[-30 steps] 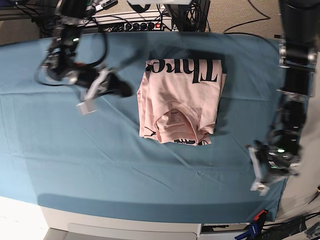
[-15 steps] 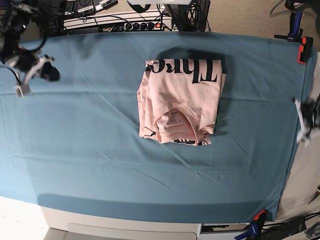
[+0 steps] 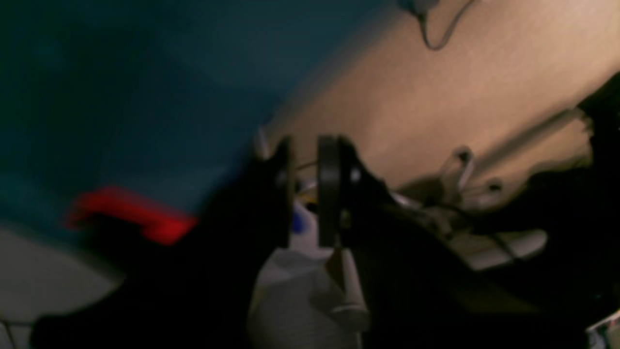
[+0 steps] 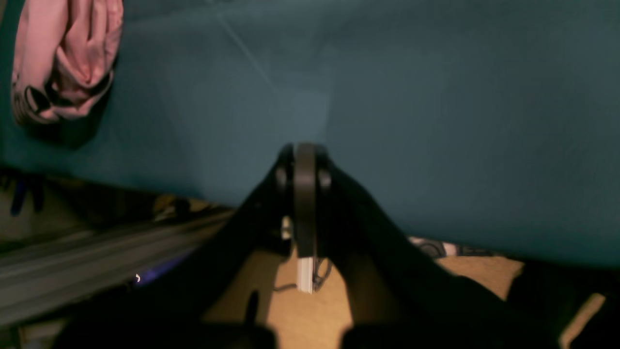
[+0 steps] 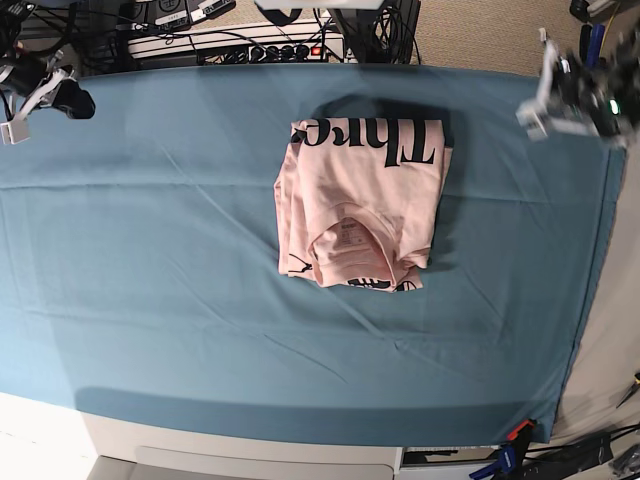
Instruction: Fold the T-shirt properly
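The T-shirt (image 5: 360, 204) lies folded into a compact pink rectangle on the teal table cloth (image 5: 150, 280), black lettering along its far edge and the neck label facing up. My left gripper (image 3: 305, 189) hangs off the cloth's far right corner, well apart from the shirt — its pads stand a narrow slit apart with nothing between them. My right gripper (image 4: 305, 194) sits at the far left corner, jaws pressed fully together and empty.
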Motion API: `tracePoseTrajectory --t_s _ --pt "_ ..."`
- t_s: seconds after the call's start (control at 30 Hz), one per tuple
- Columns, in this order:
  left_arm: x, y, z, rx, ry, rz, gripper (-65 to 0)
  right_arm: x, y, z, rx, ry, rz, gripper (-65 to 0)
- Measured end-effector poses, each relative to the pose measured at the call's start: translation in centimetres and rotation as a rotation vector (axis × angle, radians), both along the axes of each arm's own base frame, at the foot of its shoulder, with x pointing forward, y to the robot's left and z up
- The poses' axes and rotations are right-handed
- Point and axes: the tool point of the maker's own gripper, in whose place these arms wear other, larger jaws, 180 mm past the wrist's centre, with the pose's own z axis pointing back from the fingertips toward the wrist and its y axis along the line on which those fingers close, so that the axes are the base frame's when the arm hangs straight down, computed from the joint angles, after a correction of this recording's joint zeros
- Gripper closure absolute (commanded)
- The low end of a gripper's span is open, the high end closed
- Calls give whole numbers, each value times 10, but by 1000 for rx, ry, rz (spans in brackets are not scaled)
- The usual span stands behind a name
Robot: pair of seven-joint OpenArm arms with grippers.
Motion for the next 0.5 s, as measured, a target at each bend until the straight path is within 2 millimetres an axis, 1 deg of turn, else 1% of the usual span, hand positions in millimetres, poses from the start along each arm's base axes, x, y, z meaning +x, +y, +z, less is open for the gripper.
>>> tracePoseTrajectory --t_s 0.07,0.13,0.2,0.3,0.33,0.4,0.47,0.5 --pt "-29 -12 0 -7 26 -37 -72 -4 0 -2 2 12 -1 0" --pt "-62 -28 -2 -43 77 -41 -72 -6 1 -4 4 15 -5 0" --pt "-99 -45 -5 -82 150 -16 -72 -6 3 -4 12 12 -7 0" --pt "-145 -71 -6 -144 250 48 -72 -6 2 -4 9 15 -7 0" --pt "-158 -81 -5 -168 276 71 -72 -7 2 -4 9 16 -8 0" --pt "-177 -101 -4 -235 300 93 -73 -12 3 -7 12 30 -11 0" --pt "-192 -116 -4 -297 325 120 -73 -26 5 -15 17 67 -24 0" --pt "-197 -119 -6 -305 332 130 -73 -36 8 -21 26 93 -33 0"
